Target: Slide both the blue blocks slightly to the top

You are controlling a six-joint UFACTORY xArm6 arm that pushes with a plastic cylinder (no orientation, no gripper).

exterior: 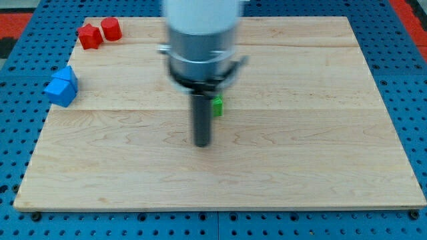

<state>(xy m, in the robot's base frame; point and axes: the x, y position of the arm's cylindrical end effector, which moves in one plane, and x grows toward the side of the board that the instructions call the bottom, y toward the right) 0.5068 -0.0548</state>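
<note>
Two blue blocks sit touching at the board's left edge: one (67, 75) above and slightly right, the other (59, 91) below it. Their exact shapes are hard to make out. My tip (202, 143) is near the board's middle, far to the right of the blue blocks and a little lower than them. The rod rises from the tip into the arm's grey body (200, 47).
Two red blocks (89, 36) (111, 29) sit side by side at the top left corner of the wooden board (300, 153). A green block (217, 105) is partly hidden behind the rod, just above my tip. Blue pegboard surrounds the board.
</note>
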